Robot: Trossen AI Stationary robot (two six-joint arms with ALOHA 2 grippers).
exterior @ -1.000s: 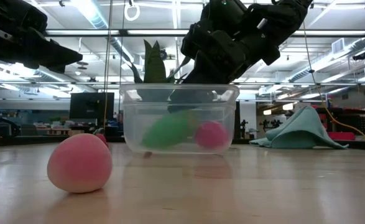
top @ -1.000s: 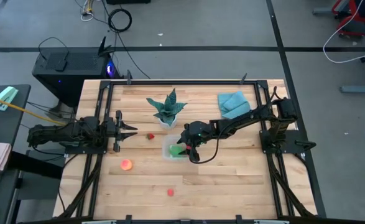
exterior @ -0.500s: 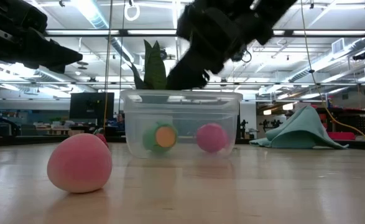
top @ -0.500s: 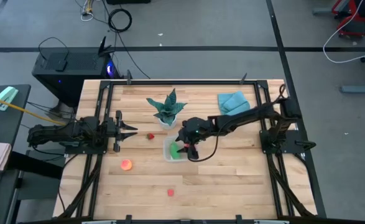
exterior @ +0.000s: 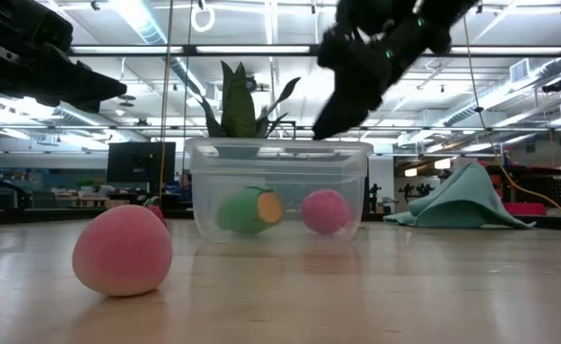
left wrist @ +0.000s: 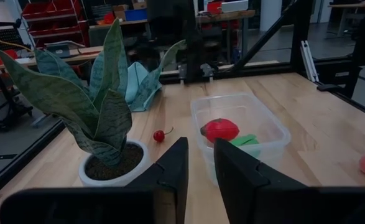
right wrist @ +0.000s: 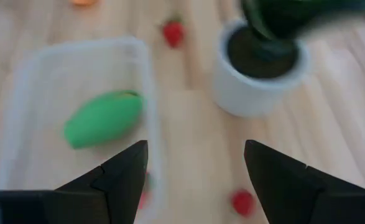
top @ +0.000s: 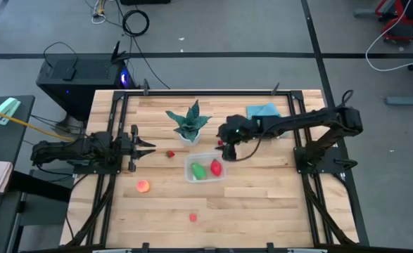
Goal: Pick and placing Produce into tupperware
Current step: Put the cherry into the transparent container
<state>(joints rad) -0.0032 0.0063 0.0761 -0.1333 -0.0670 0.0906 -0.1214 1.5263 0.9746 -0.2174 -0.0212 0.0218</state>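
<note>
High view, left to right. My left hand waits at the table's left side, fingers close together with only a slit between them, holding nothing; it has not moved over the last second.

Loose produce on the table: the orange-yellow piece near the left arm, a small red piece just below the potted plant, another red piece toward the near edge, and a small red one right by the right hand.

The tupperware sits mid-table, just below the plant. A second ago my right hand was down over it with the green oval; now the green oval lies inside, loose, next to a red piece. In the low view it has rolled a little and settled on the tub floor. I judge that drop as done: two pieces in, four outside.

The right hand has lifted out and pulled back toward the plant side, now above and beyond the tub's far right corner. Its fingers are spread wide and empty in the right wrist view. The arm reaches in from the right, forearm nearly level, passing beside the blue cloth.

Next pick is probably that nearest red piece.
</note>
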